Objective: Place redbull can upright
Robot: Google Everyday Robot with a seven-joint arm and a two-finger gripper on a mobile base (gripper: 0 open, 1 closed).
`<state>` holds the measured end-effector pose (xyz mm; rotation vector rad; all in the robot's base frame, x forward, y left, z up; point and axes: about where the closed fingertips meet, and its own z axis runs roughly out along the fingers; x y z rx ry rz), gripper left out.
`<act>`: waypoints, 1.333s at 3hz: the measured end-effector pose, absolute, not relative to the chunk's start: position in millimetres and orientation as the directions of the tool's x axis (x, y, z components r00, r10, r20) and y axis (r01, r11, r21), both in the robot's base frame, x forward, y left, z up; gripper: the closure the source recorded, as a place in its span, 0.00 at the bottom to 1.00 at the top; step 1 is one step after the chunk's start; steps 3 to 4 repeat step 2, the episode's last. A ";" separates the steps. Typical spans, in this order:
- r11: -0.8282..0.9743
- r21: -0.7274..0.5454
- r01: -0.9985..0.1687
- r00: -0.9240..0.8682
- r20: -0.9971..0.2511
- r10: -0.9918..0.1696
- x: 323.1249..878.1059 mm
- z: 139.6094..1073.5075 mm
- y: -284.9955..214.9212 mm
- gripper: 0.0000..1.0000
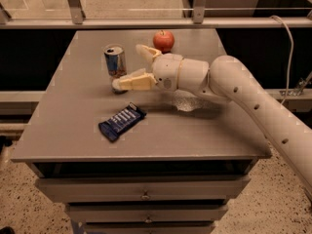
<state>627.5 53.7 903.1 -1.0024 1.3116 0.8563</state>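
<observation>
Both fingers [134, 82] of my gripper [128, 66] stand wide apart just beside the upright can [115, 60], so I judge only a clean retreat remains.

Dim light; tool [127, 66] beside redbull can [115, 61] casts shadow.

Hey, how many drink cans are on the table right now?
1. The redbull can stands upright toward the far side of the table, beside the open end effector. None seems hidden.
</observation>
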 end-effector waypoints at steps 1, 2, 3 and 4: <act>0.390 -0.138 -0.910 0.108 -0.989 -0.097 612.1 930.0 3.6 0.00; 0.464 -0.178 -0.868 0.129 -0.982 -0.136 596.7 962.7 -59.0 0.00; 0.464 -0.178 -0.868 0.129 -0.982 -0.136 596.7 962.7 -59.0 0.00; 0.464 -0.178 -0.868 0.129 -0.982 -0.136 596.7 962.7 -59.0 0.00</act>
